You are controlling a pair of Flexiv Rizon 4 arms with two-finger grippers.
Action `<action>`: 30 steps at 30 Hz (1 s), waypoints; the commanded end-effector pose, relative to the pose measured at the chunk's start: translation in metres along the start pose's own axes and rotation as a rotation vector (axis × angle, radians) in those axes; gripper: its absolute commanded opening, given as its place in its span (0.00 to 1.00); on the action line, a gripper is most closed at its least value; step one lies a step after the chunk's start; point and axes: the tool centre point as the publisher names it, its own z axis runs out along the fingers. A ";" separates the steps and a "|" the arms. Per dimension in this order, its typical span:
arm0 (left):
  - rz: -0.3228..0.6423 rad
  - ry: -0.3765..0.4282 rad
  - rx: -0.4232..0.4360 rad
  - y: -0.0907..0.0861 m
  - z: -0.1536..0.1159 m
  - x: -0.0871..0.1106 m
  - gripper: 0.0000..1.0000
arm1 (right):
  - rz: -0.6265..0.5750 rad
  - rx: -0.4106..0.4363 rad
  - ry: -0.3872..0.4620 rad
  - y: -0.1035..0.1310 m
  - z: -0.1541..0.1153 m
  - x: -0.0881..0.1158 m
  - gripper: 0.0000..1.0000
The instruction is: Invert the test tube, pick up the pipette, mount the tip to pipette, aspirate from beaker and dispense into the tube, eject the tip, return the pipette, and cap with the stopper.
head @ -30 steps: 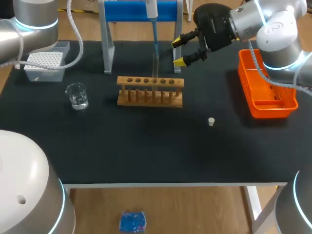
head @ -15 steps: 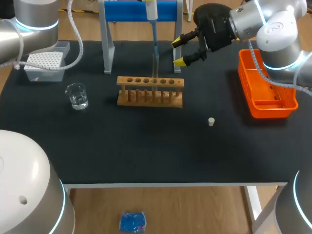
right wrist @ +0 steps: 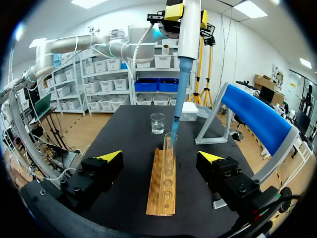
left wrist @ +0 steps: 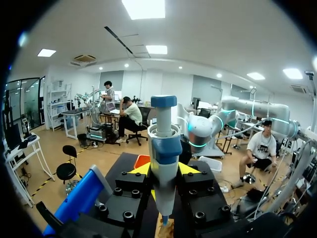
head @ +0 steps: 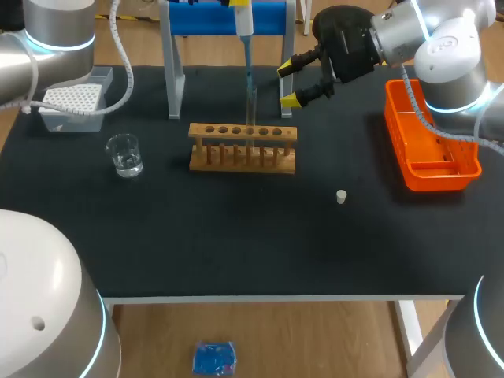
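Black table [head: 236, 236] bears beaker [head: 124, 154] of clear liquid; left gripper [left wrist: 164, 171] clamps pipette [left wrist: 165, 144], right gripper [head: 287, 84] gapes.

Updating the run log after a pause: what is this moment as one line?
left gripper: shut on pipette | tip: at test tube mouth | right gripper: open, beside rack | stopper: on table

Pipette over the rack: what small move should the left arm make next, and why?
Probably ease the pipette straight down a little, then dispense. The left gripper holds it upright, and its tip ends right at the mouth of the test tube standing in the wooden rack, hardly inside yet.
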 end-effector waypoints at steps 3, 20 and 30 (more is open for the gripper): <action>0.005 -0.007 0.001 0.002 0.000 0.002 0.00 | 0.000 0.000 0.002 0.000 -0.001 0.000 1.00; 0.021 -0.010 0.008 0.006 0.002 0.003 0.00 | 0.000 0.000 0.002 0.000 -0.001 0.000 1.00; 0.018 -0.006 0.012 0.010 0.005 0.004 0.00 | 0.000 0.000 0.002 0.000 -0.001 0.000 1.00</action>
